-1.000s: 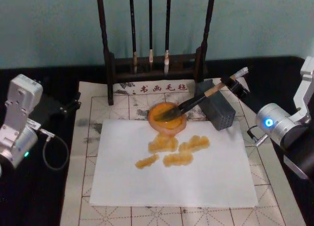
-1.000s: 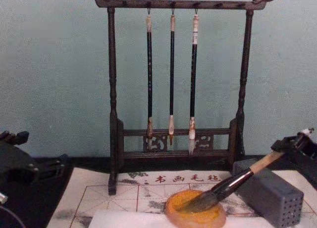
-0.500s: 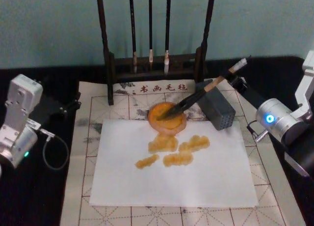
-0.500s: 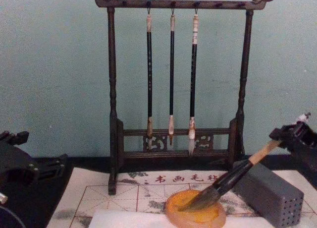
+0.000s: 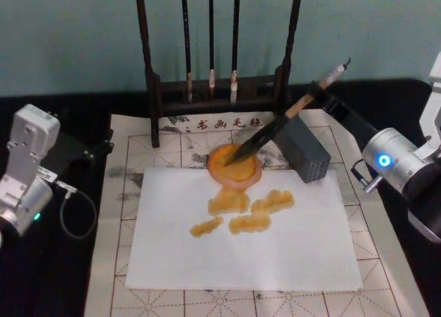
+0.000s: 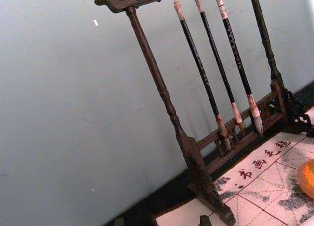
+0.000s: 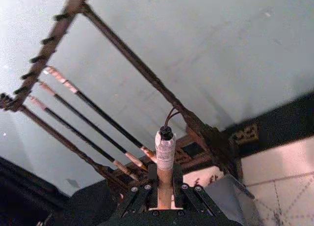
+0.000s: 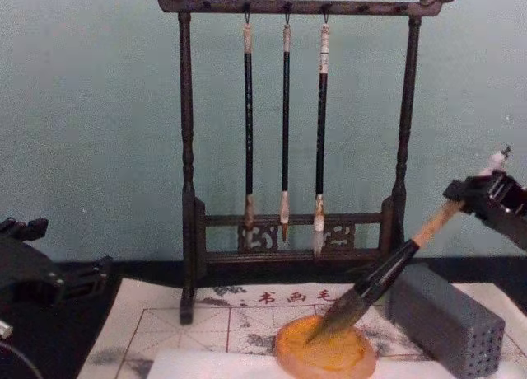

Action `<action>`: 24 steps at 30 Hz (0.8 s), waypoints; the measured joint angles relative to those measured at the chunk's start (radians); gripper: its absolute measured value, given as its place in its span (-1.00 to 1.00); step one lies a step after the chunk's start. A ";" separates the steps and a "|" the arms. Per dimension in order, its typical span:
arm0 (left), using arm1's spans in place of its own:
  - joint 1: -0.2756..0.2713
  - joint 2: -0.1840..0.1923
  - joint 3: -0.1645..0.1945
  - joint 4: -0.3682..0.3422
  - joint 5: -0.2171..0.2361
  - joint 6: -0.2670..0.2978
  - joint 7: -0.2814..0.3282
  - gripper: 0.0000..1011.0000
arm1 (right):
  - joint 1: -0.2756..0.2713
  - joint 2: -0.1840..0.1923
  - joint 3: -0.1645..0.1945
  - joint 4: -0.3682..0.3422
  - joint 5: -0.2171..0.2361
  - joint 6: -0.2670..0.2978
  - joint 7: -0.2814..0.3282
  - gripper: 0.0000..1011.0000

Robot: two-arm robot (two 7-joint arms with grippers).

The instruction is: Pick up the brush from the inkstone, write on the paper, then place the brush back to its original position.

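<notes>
Nearest the robot, the white paper (image 5: 275, 255) lies flat on a gridded mat (image 5: 117, 262) that covers the dark surface (image 5: 41, 275). A cluster of amber strokes (image 5: 248, 210) marks the sheet's far half. At the paper's far edge sits the inkstone (image 5: 234, 167), a round orange dish that overlaps the sheet's border. The brush (image 5: 275, 129) stands tilted with its dark bristle tip down in the dish, seemingly touching it. Its tan handle rises away to the right, passing above the grey block (image 5: 306, 155) that stands just beside the inkstone on that side. The right end effector (image 5: 322, 96) is clamped on the handle just below the white end cap; in the right wrist view the handle runs up between its drawn-in fingers (image 7: 138, 195). Its arm, with a silver joint and a blue light, comes in from the right edge. The left end effector (image 5: 100, 148) sits off the mat's left side, well apart from the paper and the dish; it is open. Behind the inkstone a dark wooden rack (image 5: 148, 69) stands at the mat's far end, with three thin brushes (image 8: 285, 123) hanging upright from its top bar, tips down. A pale teal wall (image 5: 69, 34) rises behind the rack.
</notes>
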 joint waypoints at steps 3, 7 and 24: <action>0.000 0.000 0.000 0.000 0.000 0.000 0.000 0.98 | -0.002 0.015 -0.005 -0.018 -0.019 -0.011 0.008 -0.60; 0.000 0.000 0.000 0.000 0.000 0.000 0.000 0.98 | -0.013 0.036 -0.011 -0.048 -0.052 -0.027 0.020 -0.60; 0.000 0.000 0.000 0.000 0.000 0.000 0.000 0.98 | -0.056 0.045 0.000 -0.088 -0.128 -0.037 0.022 -0.60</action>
